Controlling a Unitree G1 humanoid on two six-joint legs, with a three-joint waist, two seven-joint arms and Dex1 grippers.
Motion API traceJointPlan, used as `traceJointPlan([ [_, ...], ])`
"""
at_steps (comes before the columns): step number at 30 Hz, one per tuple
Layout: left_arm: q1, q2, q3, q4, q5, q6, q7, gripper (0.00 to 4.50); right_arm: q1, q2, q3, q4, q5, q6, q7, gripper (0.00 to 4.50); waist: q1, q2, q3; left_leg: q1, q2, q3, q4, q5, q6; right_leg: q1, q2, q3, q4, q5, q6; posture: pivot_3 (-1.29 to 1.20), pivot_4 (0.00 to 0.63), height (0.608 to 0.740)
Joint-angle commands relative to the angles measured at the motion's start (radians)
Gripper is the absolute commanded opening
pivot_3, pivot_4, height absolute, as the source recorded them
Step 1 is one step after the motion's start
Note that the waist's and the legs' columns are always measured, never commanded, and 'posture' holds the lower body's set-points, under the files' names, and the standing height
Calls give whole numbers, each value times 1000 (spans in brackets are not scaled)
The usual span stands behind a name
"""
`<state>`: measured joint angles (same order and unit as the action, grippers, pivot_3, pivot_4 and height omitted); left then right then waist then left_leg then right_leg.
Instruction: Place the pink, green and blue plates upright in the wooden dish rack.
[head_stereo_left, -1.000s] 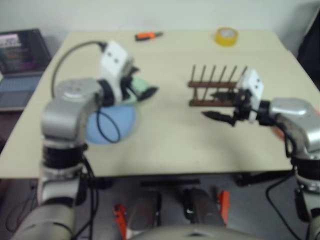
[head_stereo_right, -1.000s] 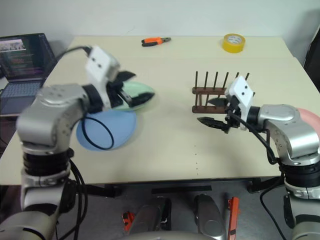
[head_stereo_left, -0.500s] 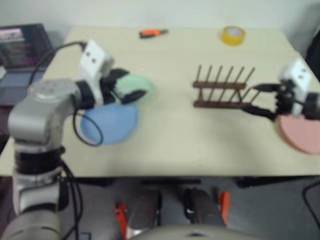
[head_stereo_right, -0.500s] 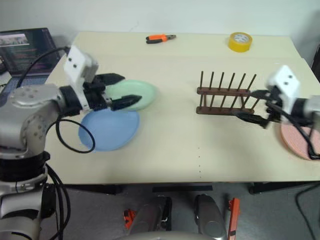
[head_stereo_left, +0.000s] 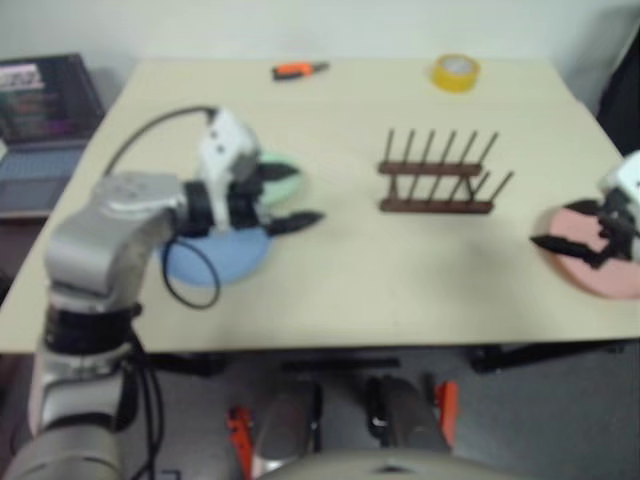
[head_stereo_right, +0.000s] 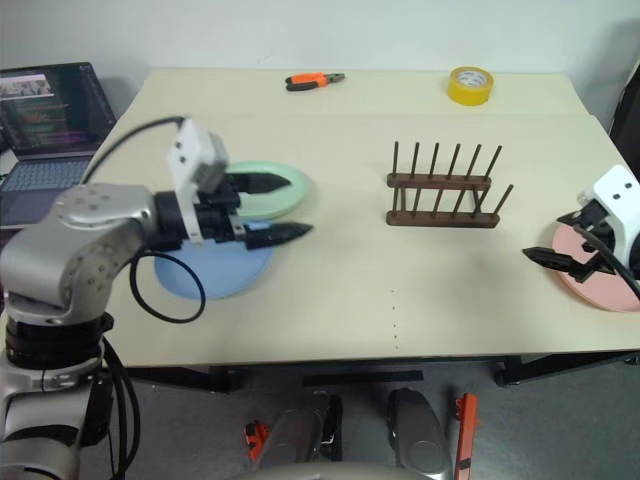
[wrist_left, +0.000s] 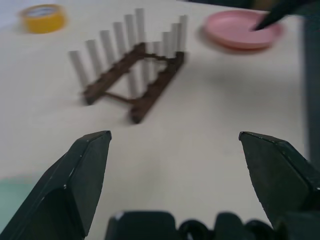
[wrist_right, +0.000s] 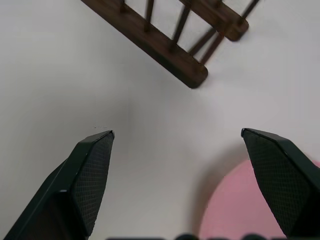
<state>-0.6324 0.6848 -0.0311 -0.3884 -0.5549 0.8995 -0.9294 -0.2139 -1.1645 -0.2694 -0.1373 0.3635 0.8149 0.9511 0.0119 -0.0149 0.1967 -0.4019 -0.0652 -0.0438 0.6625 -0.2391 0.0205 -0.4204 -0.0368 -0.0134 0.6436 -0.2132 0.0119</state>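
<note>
The mint green plate lies flat at the left of the table, and the light blue plate lies just in front of it. My left gripper hovers open over their right edges and holds nothing. It points toward the wooden dish rack, which stands empty at centre right. The pale pink plate lies flat at the table's right edge. My right gripper is open and empty over the pink plate's left rim. The left wrist view shows the rack and the pink plate ahead.
A yellow tape roll and an orange-handled tool lie along the table's far edge. An open laptop stands beyond the left edge. Bare tabletop stretches between the plates and the rack.
My right gripper has swung right, away from the front of the rack, to the pink plate's left rim. My left gripper has drawn back and turned right toward the rack. Both stay open.
</note>
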Motion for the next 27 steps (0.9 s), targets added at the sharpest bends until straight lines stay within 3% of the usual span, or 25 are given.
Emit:
traceJointPlan([
  [1,-18,-43,-39,-35,-15,2,31,4500,20,-4,-5,38,-40,7,-46,4472,6,0,0,0,0,0,0,0,0,0,0,0,0,0,0,0,150,740],
  [12,4,-89,-72,-42,-28,6,86,4500,-27,110,112,215,-140,36,-206,4472,1,-1,0,2,1,3,1,0,0,0,2,2,2,1,1,0,150,740],
  [13,4,-88,-70,-41,-30,7,89,4500,-29,114,123,229,-153,28,-216,4303,1,-1,0,2,1,3,1,0,0,0,2,2,2,1,1,0,150,740],
  [15,4,-82,-67,-39,-28,6,95,4500,-41,123,141,260,-175,21,-239,3872,1,-1,0,2,1,3,1,0,0,0,2,2,1,1,1,0,150,740],
  [25,10,-65,-58,-38,-27,3,116,4500,-78,120,161,287,-207,8,-236,379,-3,-1,0,2,1,3,1,0,0,1,2,2,1,2,1,0,150,740],
  [27,8,-61,-56,-33,-28,-2,112,4500,-81,113,149,274,-204,14,-231,41,-4,-2,0,2,1,3,1,0,0,1,2,2,1,2,2,0,150,740],
])
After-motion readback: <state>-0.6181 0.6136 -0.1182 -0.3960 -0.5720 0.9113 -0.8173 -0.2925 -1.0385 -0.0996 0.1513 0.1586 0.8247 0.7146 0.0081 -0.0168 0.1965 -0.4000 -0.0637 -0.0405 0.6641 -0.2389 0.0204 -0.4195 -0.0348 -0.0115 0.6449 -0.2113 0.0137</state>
